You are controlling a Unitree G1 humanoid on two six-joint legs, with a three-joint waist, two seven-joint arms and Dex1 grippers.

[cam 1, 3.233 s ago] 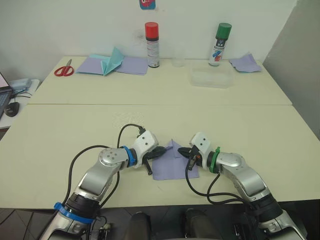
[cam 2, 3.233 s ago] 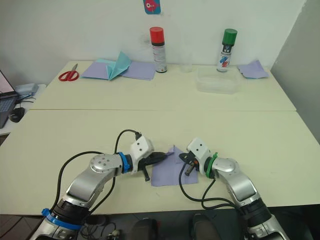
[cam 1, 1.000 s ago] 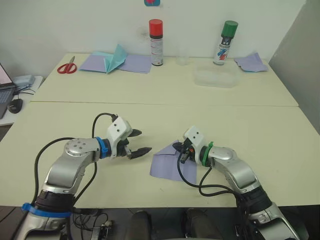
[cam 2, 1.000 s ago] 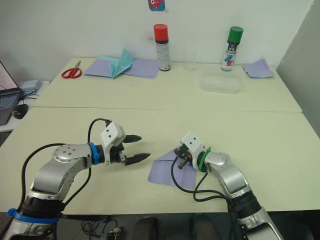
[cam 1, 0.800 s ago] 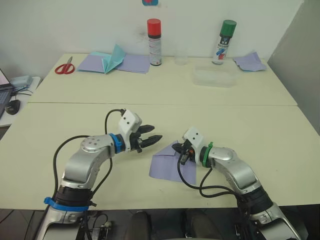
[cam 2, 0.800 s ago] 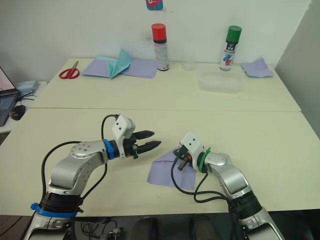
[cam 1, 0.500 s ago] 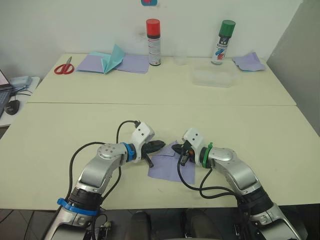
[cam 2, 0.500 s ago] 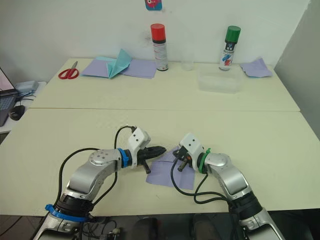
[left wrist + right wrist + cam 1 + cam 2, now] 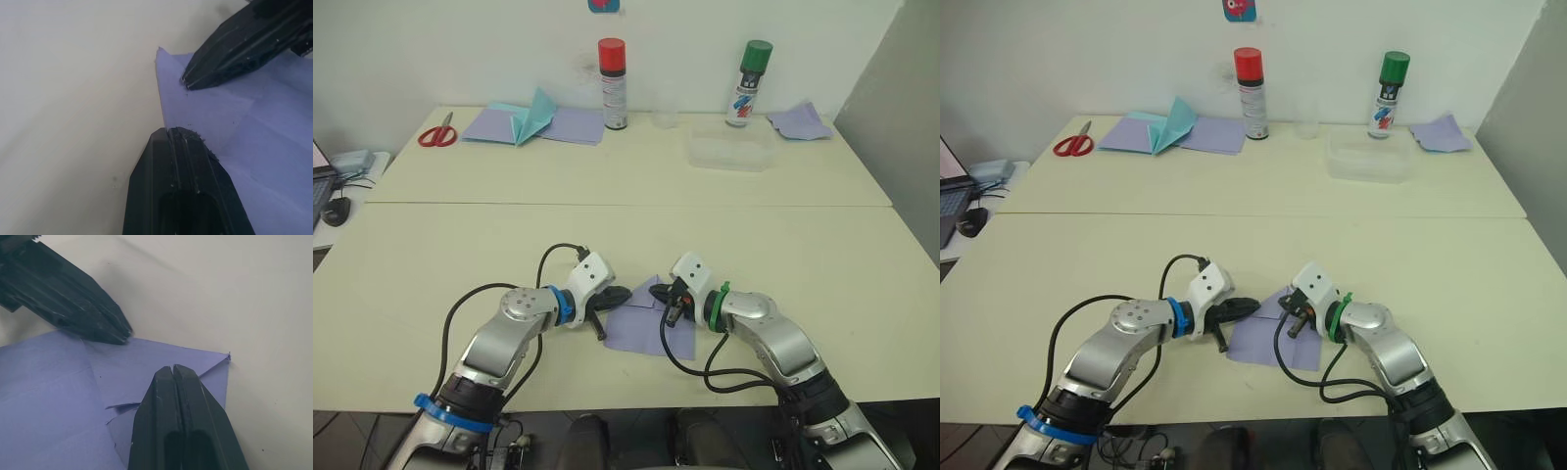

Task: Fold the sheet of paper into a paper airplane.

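On the cream tabletop (image 9: 431, 255), both closed claws, left (image 9: 619, 294) and right (image 9: 664, 290), pressed their tips onto the creased sheet of paper (image 9: 641, 333), gripping nothing.

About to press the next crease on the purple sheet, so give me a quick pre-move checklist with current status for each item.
1. Sheet of paper lying on the table between the arms: ok.
2. Left gripper shut, tips at the sheet's left edge: ok.
3. Right gripper shut, tips over a folded corner flap: ok.
4. Whether either gripper actually presses the paper: cannot tell.
5. Flaps fully flat: not ok, an edge looks slightly lifted near the right gripper.
6. Paper airplane shape finished: not ok, just two corner folds visible.
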